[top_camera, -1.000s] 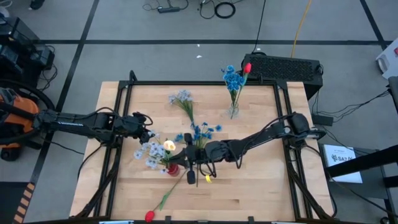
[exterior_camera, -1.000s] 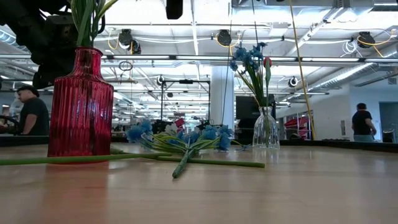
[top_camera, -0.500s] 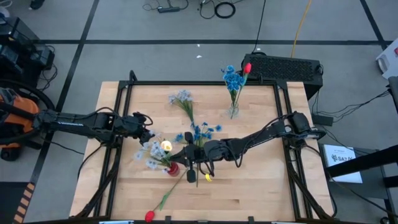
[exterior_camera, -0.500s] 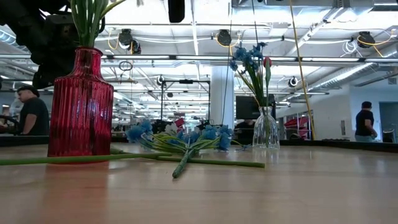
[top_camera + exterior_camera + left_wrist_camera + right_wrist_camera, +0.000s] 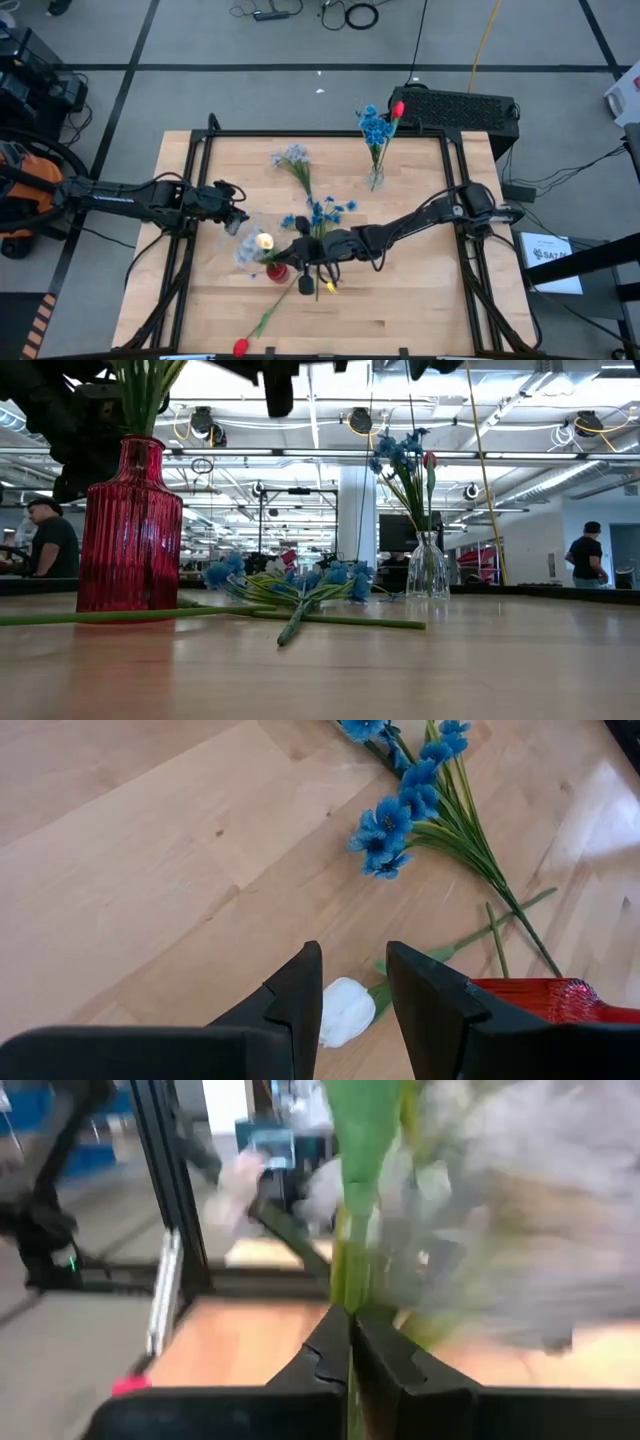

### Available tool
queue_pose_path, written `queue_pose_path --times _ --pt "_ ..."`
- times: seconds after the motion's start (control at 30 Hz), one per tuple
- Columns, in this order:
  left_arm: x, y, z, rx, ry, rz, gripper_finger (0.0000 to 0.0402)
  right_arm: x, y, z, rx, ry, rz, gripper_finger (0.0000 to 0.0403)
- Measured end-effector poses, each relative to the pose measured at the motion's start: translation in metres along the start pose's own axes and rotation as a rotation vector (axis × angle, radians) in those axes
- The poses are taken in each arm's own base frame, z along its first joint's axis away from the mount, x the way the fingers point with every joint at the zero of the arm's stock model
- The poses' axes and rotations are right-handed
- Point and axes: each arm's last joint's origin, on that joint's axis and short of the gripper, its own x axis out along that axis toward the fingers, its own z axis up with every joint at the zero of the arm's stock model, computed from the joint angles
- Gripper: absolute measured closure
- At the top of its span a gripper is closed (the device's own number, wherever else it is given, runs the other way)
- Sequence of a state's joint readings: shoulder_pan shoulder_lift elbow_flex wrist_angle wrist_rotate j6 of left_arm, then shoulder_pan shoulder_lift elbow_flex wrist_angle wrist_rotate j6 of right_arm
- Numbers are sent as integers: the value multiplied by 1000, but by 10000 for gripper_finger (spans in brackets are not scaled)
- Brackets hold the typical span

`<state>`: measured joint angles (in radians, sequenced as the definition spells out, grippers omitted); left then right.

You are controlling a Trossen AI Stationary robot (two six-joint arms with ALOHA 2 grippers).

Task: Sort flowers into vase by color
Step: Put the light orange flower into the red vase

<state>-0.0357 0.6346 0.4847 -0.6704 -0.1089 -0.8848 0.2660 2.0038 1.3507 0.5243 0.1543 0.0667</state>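
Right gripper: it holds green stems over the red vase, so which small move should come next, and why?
Probably lower the stems straight down. The right gripper is shut on the green stems, whose pale flowers stand beside the red vase.

- The high view is evenly and brightly lit; the wooden counter (image 5: 400,300) shows only faint, soft shadows under the arms.
- In the low view, ceiling lights behind the scene glare white, leaving the red vase (image 5: 130,530) backlit and the near counter surface soft and out of focus.
- The left wrist view is sharp, with a pale patch of glare on the wood beside the blue flowers (image 5: 400,800).
- The right wrist view is heavily blurred; the green stems (image 5: 360,1190) and pale blooms smear together.
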Motion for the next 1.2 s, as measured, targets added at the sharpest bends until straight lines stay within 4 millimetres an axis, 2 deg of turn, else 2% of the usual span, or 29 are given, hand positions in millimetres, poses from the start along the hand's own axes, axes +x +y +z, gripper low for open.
queue_pose_path --times 0.2,0.3,0.53,0.77,1.07,1.2 --pt "0 0 0 -1 -8 -1 281 5 -1 -11 -2 16 -4 403" --pt "0 0 0 -1 -7 -1 281 10 -1 -23 1 42 -6 403" --pt "0 0 0 0 -7 2 281 15 -2 -39 64 82 -12 403" --pt "0 0 0 0 -7 3 281 14 -2 -39 82 110 -15 398" --pt "0 0 0 0 -7 3 281 6 -3 -35 147 202 -31 330" --pt "0 0 0 -1 -7 2 281 -1 -4 -25 145 234 -35 298"
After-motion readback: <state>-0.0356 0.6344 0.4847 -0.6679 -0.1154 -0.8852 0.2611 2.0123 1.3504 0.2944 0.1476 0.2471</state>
